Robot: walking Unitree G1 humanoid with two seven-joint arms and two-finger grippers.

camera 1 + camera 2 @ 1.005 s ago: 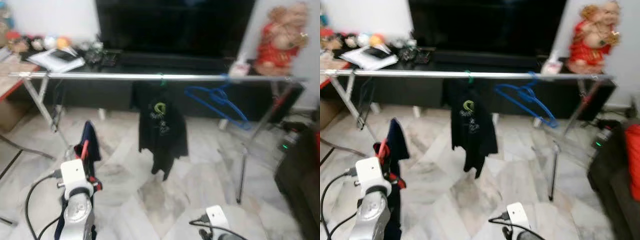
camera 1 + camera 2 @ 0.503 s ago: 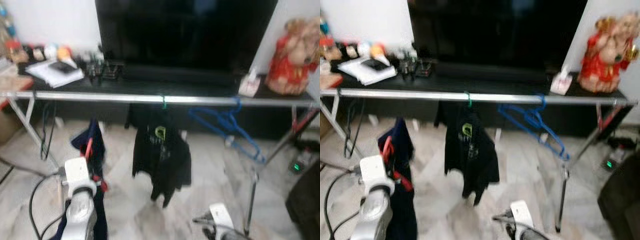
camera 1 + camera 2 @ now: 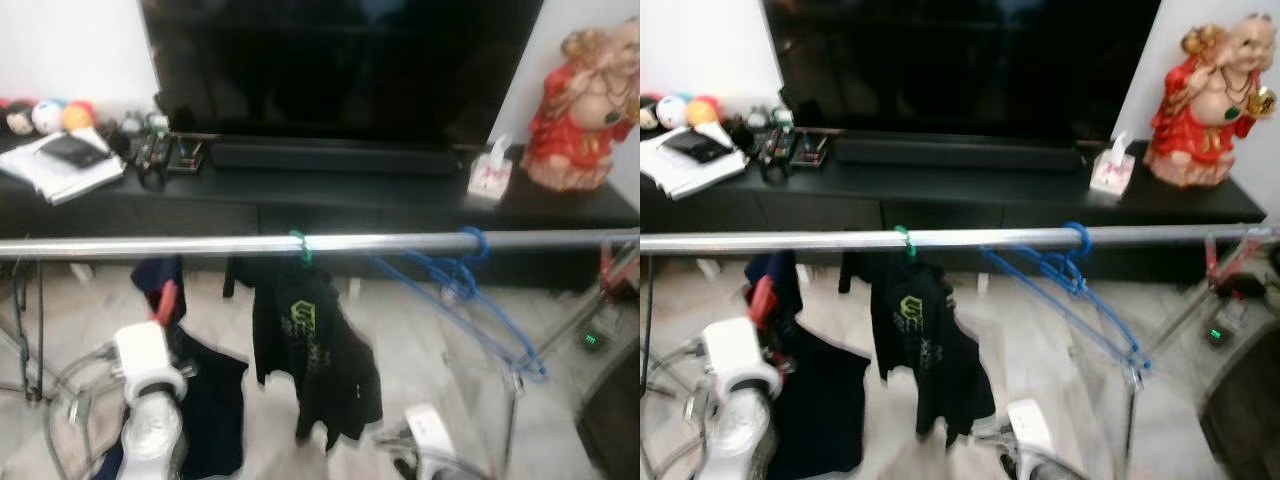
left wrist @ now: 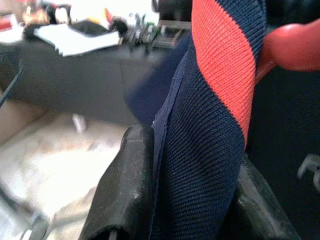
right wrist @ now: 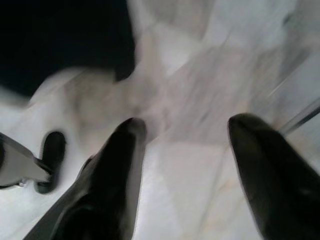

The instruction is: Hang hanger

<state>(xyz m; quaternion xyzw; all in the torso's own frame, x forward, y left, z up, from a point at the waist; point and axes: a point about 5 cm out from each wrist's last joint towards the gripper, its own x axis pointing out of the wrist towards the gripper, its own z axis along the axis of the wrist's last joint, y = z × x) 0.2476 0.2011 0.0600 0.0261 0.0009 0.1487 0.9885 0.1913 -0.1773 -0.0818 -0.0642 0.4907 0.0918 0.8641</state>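
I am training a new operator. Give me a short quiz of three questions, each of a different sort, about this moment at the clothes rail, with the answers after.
1. True or false: the black T-shirt already hangs on the silver rail.
2. Multiple choice: what does the left gripper hold? A) a blue hanger B) a navy garment with an orange stripe on a red hanger C) nothing
3. Fill in: the empty blue hanger hangs to the robot's ____ of the black T-shirt.

Key
1. True; its green hook sits over the rail.
2. B; the jaws are shut on the navy garment, with the red hanger beside it.
3. Right.
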